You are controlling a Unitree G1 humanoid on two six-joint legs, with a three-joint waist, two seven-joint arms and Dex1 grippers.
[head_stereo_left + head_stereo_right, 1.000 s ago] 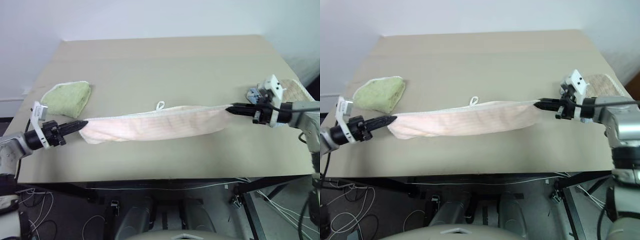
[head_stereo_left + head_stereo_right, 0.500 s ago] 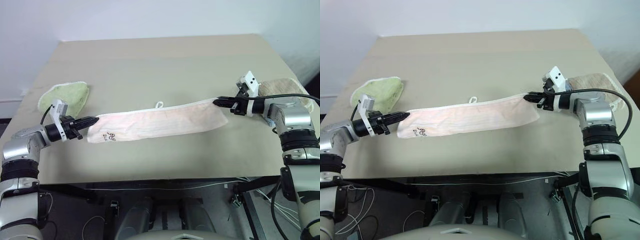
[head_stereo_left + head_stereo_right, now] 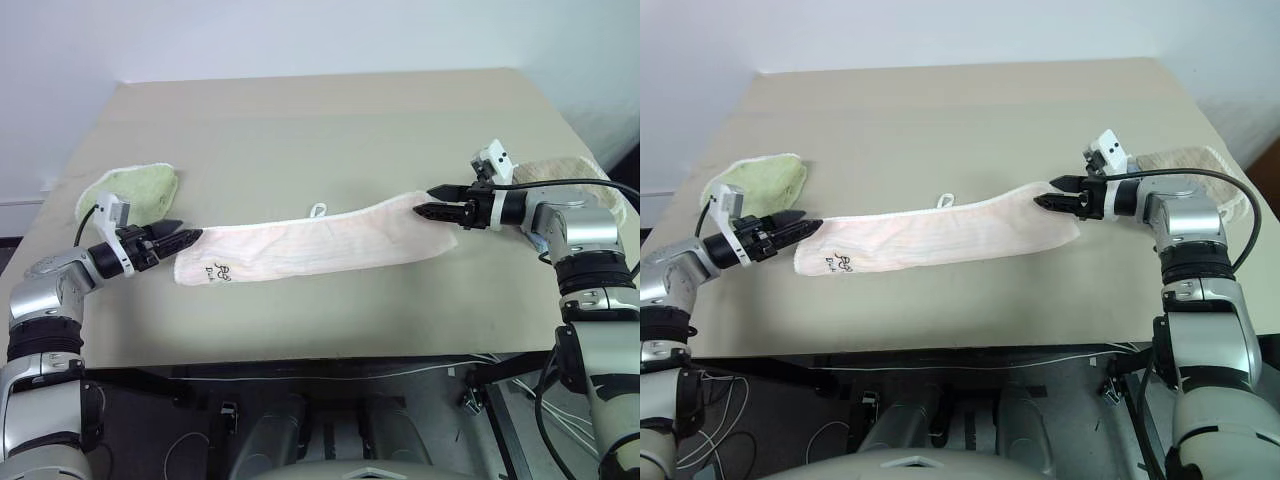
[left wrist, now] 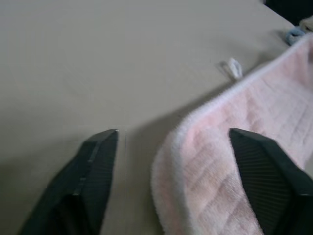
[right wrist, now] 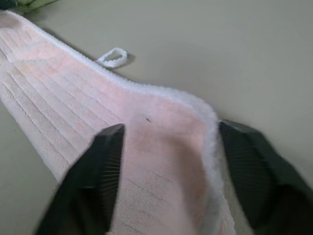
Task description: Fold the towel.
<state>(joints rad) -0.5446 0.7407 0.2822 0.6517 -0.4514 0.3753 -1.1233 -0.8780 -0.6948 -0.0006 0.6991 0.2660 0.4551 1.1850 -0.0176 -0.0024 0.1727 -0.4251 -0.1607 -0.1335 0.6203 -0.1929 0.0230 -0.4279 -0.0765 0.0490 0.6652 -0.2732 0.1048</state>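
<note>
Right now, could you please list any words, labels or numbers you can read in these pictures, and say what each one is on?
Dark printed mark near the left end of the pink towel: too small and blurred to read.
No other writing is visible.

The far half of the tan cardboard-topped table lies bare, while a crumpled light green towel and a beige-tan towel occupy its side edges.
</note>
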